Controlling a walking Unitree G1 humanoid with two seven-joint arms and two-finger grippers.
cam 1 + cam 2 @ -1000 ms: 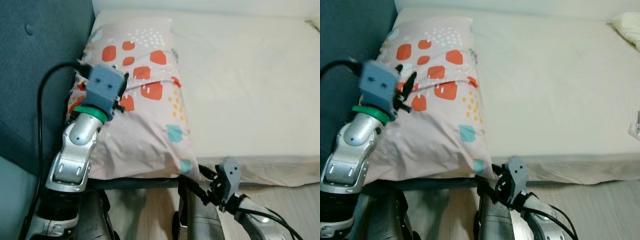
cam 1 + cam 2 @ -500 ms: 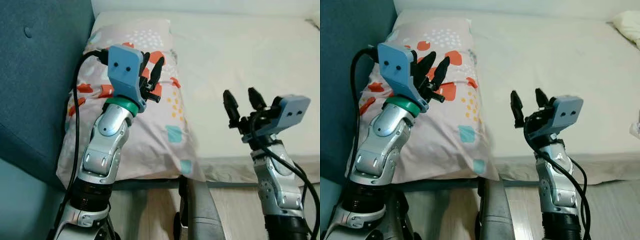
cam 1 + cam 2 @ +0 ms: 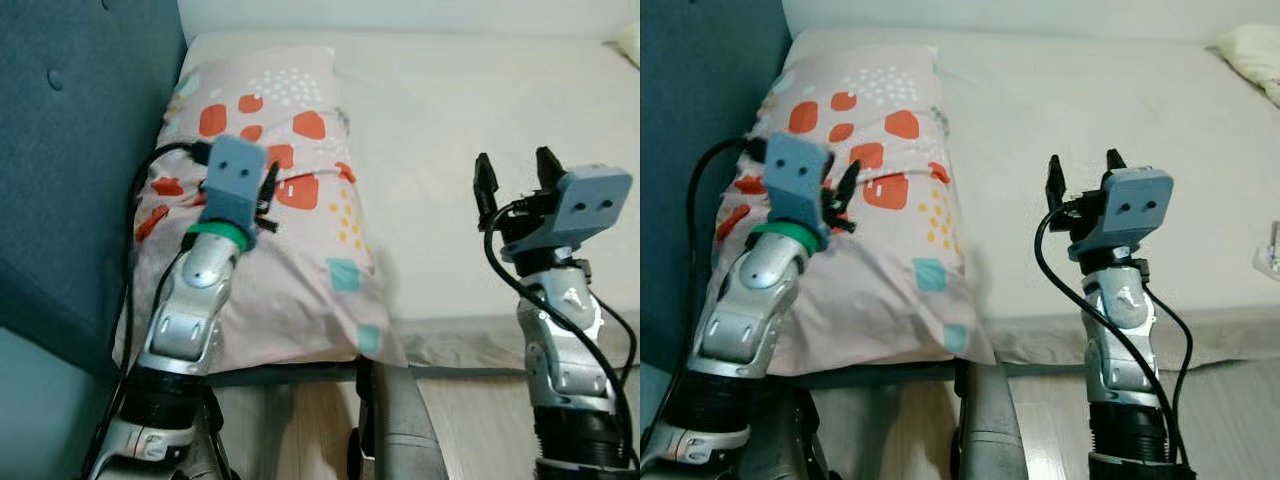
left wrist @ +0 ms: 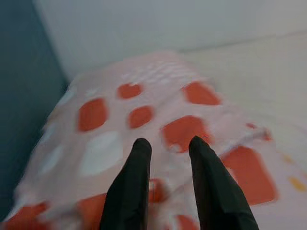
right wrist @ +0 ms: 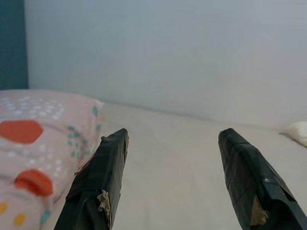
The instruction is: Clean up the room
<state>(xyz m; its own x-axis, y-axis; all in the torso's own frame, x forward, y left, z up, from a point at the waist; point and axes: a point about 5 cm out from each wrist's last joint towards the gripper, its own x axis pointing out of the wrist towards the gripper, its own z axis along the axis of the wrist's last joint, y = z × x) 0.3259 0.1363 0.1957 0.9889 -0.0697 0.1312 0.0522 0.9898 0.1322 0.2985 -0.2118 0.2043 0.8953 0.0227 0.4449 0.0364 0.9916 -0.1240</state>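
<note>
No text, label, brand, number or sign could be read anywhere; the pillow carried only coloured shapes and dots, no letters.

Cream bed against teal headboard, wooden floor below.

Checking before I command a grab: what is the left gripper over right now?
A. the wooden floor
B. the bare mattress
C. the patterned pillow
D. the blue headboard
C. The left gripper is low over the pillow with orange patches, fingers a little apart and holding nothing, while the right gripper is raised open over the mattress.
</note>
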